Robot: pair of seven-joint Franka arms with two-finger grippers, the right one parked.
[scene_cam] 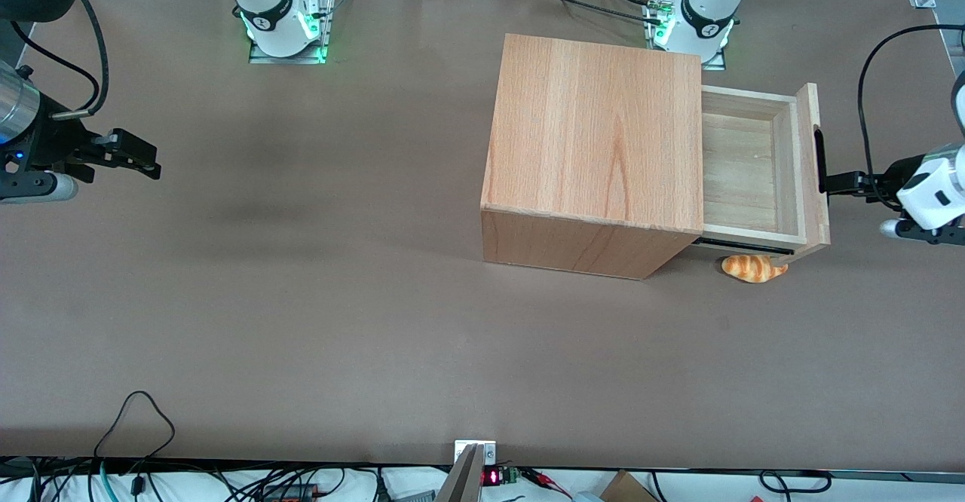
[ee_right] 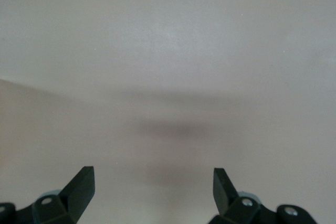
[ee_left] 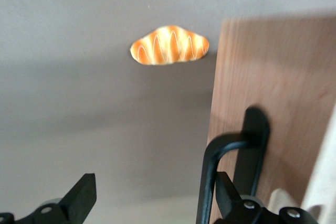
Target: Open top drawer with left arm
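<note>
The top drawer stands pulled out of the wooden cabinet toward the working arm's end of the table, its pale plank bottom showing. A black bar handle runs along its front panel. My left gripper is right in front of that panel at the handle. It is open wide. One finger sits between the handle bar and the panel, the other finger hangs over bare table.
A small croissant-shaped bread lies on the brown table beside the drawer front, nearer to the front camera, below the drawer's level; it shows in the wrist view too. The cabinet's casing is a tall block next to the drawer.
</note>
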